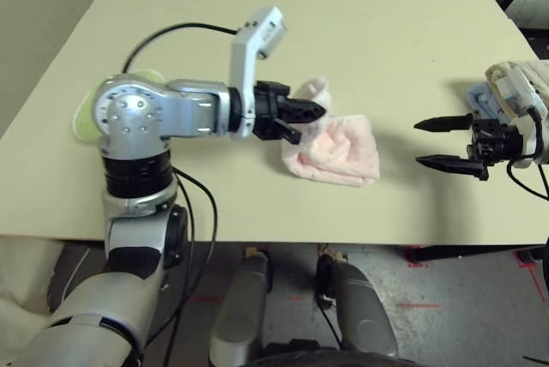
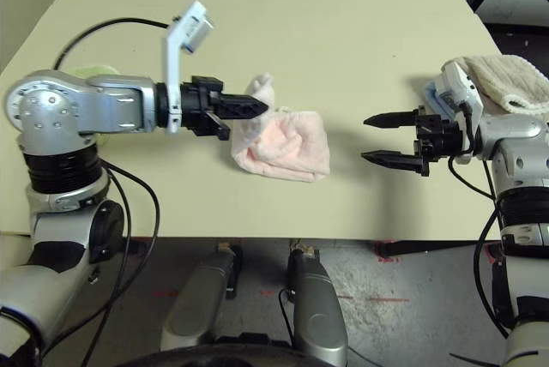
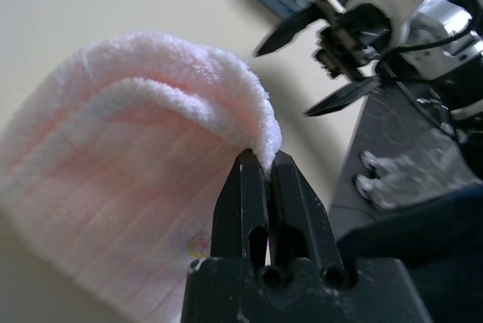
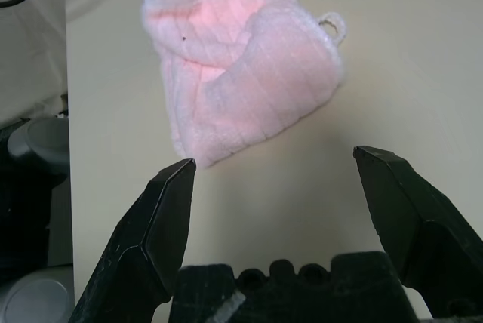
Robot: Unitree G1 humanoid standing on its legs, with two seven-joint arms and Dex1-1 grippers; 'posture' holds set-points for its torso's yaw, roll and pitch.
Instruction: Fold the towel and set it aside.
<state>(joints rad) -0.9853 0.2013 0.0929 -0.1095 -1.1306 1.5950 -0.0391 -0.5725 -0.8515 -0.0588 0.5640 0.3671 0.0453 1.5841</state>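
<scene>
So the left hand [image 2: 249, 109] is clenching a raised corner of the pink terry towel [image 2: 287, 151], and the pinch is looking pretty thin: in the left wrist view just the rolled white edging [image 3: 260, 138] is sitting between the fingertips. The towel itself is lying bunched on the surface [image 2: 343, 33], roughly in the middle between the two hands, closer to the front edge than the back.

The right hand [image 2: 383, 138] is hanging released, fingers spread wide, well apart from the towel on its right side and pointing at it.

What I'm worrying about here:
- that corner is slipping out if the left hand is pulling hard, since terry is squishy and only the edge is caught
- the towel is already crumpled in several layers, so dragging one corner is likely just rolling the lump over rather than making a clean fold
- the little white loop [image 4: 333, 26] is sticking out on the side away from the left hand, and the right hand coming in could be snagging it instead of the cloth
- the beige and blue towels [image 2: 506, 75] are sitting right behind the right hand, so swinging back could be knocking into them
</scene>
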